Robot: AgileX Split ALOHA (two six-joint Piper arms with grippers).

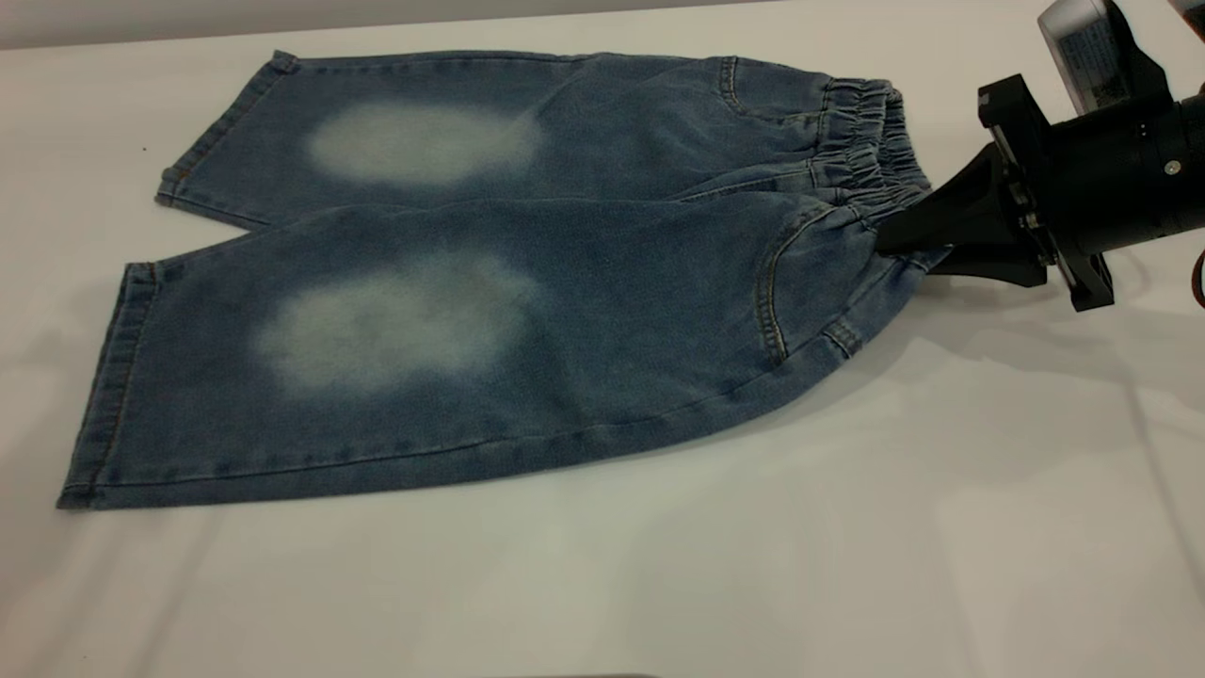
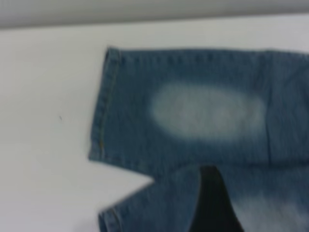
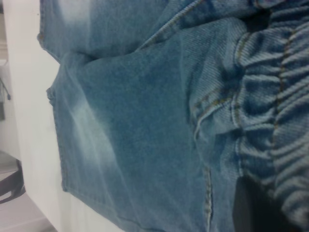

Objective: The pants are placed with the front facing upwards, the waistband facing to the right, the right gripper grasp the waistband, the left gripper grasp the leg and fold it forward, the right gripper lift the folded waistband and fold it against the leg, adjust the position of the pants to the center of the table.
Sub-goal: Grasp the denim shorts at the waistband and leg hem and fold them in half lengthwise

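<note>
**A:** What does the exterior view show?

**B:** Blue denim pants (image 1: 490, 282) lie flat on the white surface (image 1: 847, 527), front up, both legs spread out away from the right gripper (image 1: 908, 243). The gathered waistband (image 1: 866, 141) is at the gripper's end. The black wedge fingers are closed together on the near part of the waistband, and the cloth bunches and lifts a little at their tips. The left gripper is not visible here.

**A:** And the left wrist view?

**B:** It looks down on the far leg, its hem (image 2: 104, 106) and the pale knee patch (image 2: 207, 113). A dark finger of the left gripper (image 2: 215, 203) sits at the edge of the picture, over the near leg just beside the split between the legs. I cannot tell whether that gripper is open or closed, but it does not touch the denim.

**A:** The right wrist view?

**B:** Close denim: the pleated waistband (image 3: 275, 121) right at the gripper, tan pocket stitching (image 3: 207, 104) beside it, the legs running away beyond. A dark finger (image 3: 256, 208) lies against the band.

**A:** So how far along?

**B:** Early, I judge. The waistband grasp looks made. The leg grasp is not made, and nothing is folded yet. Both folds and the centring remain.
</note>
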